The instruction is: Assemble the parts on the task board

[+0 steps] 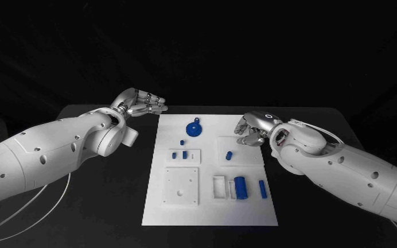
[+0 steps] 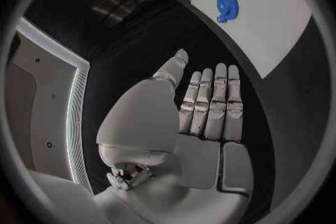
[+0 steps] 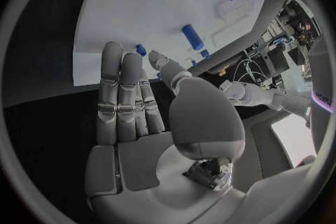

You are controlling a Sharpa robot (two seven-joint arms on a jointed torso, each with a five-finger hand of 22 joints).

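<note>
From the head camera, the task board is a white rectangular plate lying in the middle of the black desk. On it, a blue gear sits toward 12 o'clock, two small blue pegs stand in a little white holder near the centre, a short blue pin lies at about 2 o'clock, and a blue cylinder with a slim blue bar beside it lies toward 4 o'clock. A square white plate rests at 8 o'clock. No writing can be read on any of it. The left hand hangs off the board's far left corner, the right hand over its right edge.

The left wrist camera shows the left hand's fingers straight and side by side, holding nothing, above the dark desk, the gear nearby.

The right wrist camera shows the right hand's fingers likewise straight, holding nothing, reaching over the board's edge.
</note>
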